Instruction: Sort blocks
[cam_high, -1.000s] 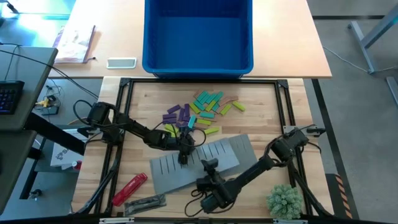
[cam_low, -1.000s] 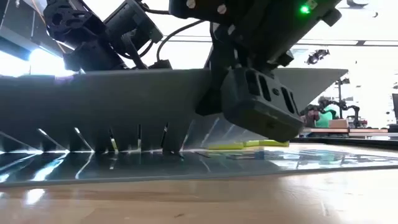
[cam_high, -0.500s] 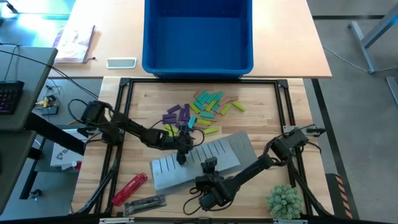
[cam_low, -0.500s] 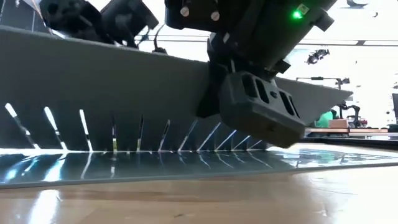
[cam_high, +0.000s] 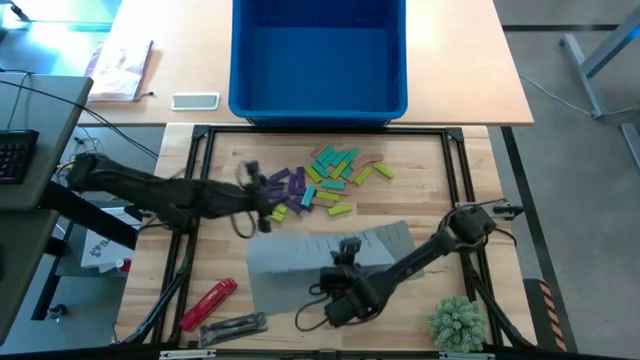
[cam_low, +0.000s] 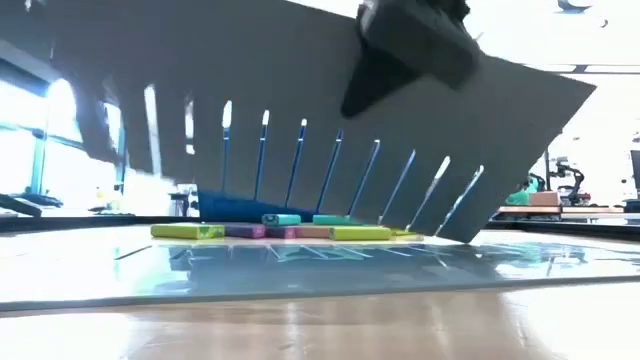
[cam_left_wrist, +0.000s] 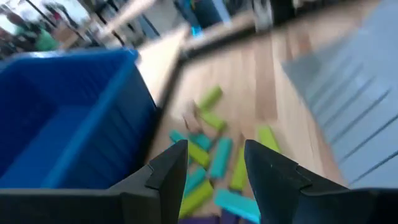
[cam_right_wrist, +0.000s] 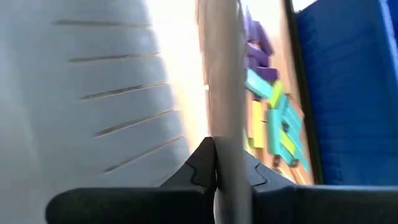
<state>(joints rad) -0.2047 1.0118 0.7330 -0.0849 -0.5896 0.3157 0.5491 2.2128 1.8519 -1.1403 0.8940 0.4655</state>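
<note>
Blocks (cam_high: 318, 180) lie between the bin (cam_high: 318, 60) and mat (cam_high: 320, 258).

Tabletop: pale wood (cam_high: 440, 215), black frame (cam_high: 205, 150) around it
Upper frame: light wooden desk (cam_high: 180, 70)
Right side: grey floor (cam_high: 580, 170)
Low view, left: bright windows (cam_low: 30, 150)

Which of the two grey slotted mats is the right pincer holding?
The upper mat: the right pincer is shut on its edge and tilts it up, while the lower mat lies flat on the table.
</note>
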